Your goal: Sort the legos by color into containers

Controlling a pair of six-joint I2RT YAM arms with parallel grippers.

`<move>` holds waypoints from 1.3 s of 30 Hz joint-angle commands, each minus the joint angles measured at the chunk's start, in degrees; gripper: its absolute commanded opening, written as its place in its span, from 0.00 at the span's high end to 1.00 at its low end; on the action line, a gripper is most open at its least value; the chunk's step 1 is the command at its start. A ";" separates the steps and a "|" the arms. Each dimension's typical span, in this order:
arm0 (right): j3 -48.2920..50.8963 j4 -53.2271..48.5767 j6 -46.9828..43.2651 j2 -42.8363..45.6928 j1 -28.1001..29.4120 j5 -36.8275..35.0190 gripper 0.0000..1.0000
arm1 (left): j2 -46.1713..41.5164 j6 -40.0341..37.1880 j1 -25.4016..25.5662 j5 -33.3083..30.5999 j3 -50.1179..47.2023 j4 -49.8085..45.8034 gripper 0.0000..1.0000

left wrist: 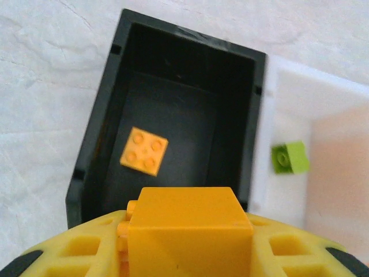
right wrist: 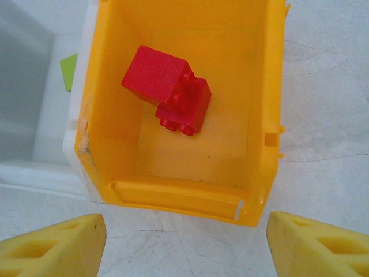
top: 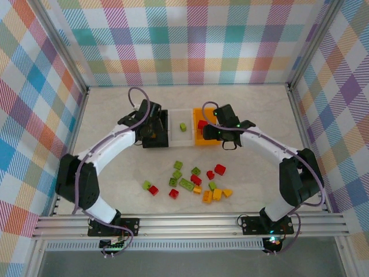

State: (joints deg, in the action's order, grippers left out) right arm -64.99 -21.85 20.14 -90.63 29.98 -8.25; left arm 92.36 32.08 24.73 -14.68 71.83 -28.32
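Setting: pale, marbled table (top: 115,167) inside a booth with plaid walls (top: 190,40).
Held brick: a yellow-orange brick (left wrist: 187,216), smooth hard plastic, blocky, with studs showing on its left side.
Left gripper: the left gripper (top: 152,126) is clamped on that brick between 2 yellow ribbed fingers (left wrist: 69,254).
Key relation: the brick hangs above the near end of the black bin (left wrist: 92,144). The bin's opening lies below and ahead of the fingers, and its long axis runs away from the arm bases. Judgement: letting go here should land the brick inside.
Black bin contents: 1 flat yellow-orange plate (left wrist: 144,150) with 4 studs, lying on the matte floor.
White bin: the white bin (left wrist: 288,86) touches the black bin's right wall. It is translucent and holds 1 lime brick (left wrist: 290,157).
Orange bin: the orange bin (right wrist: 262,115), glossy with thin walls, stands against the white bin's other side. It holds 2 red bricks (right wrist: 167,89), touching each other, one of them tilted.
Right gripper: the right gripper (right wrist: 185,239) is spread wide and empty, poised just short of the orange bin's near wall.
Loose bricks: about 16 loose bricks (top: 193,182) in red, lime and yellow-orange are scattered between the bins and the arm bases.
Nearer arm: the left, for the black bin. Most of the loose bricks lie nearer the right arm.
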 commanded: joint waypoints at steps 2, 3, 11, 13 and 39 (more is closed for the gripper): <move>1.30 1.50 0.69 2.53 0.11 1.47 0.26 | 7.06 0.07 -2.03 -0.79 5.45 -0.53 0.64; 1.60 1.54 0.69 2.78 0.08 1.57 0.26 | 8.59 0.03 -2.16 -0.81 6.93 -0.94 0.64; 5.13 1.18 1.13 5.63 0.18 5.47 0.24 | 16.27 0.90 -3.20 0.54 12.98 -3.46 0.48; 6.45 1.22 0.97 6.54 0.25 7.65 0.24 | 15.87 1.27 -3.20 1.71 12.48 -2.79 0.37; 6.68 -0.30 -1.16 -7.03 18.63 5.54 0.30 | -22.20 5.87 4.89 10.17 -21.20 2.62 0.00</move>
State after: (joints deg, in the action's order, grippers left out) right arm -57.82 -21.93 19.03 -96.36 48.21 -0.67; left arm 72.82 36.64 29.32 -5.32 52.93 -25.43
